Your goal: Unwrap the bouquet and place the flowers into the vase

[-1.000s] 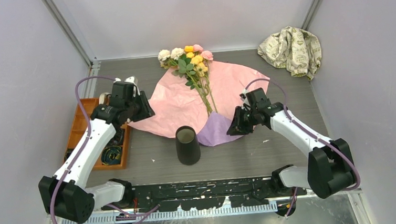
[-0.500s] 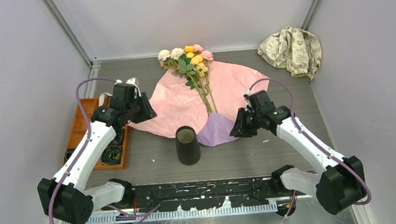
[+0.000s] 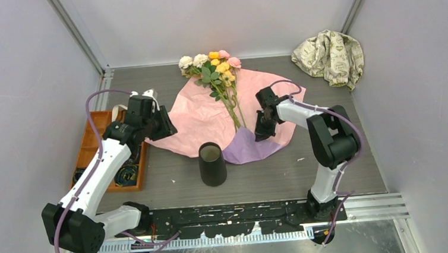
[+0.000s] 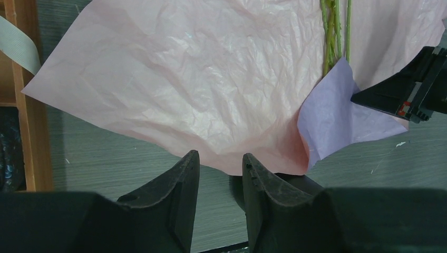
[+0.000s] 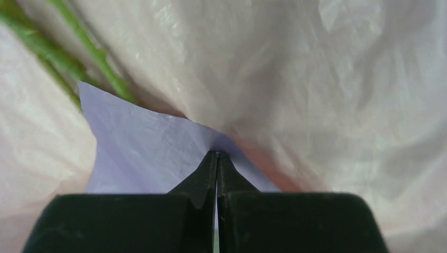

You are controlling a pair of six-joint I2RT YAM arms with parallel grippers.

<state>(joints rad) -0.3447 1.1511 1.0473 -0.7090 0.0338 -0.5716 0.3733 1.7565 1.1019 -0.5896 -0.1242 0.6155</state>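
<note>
The bouquet lies opened out at the middle of the table (image 3: 284, 176). The flowers (image 3: 224, 85) rest flat on the spread wrapping paper (image 3: 194, 119), blooms toward the far wall and stem ends pointing at the vase (image 3: 212, 163), which stands upright just near of the sheet.

The flowers are probably light but long, with springy stems and top-heavy heads. The bare lower stems, just above the purple flap (image 3: 247, 151), look like the best place to take hold, with the bunch pinched together so none slips loose. The paper is thin, crinkly and likely to slide or lift with whatever drags on it.

The right jaws are closed tip to tip at the crease where the purple flap meets the pink, beside the stems. Whether a fold of paper is caught between them I cannot tell. The left jaws stand partly open and empty above the sheet's near-left edge.

An orange tray (image 3: 89, 145) sits at the left, its edge under the paper's left corner, and a beige cloth (image 3: 328, 55) in the far right corner, well clear. The narrow, light vase could tip — the flap lies just beside it.
</note>
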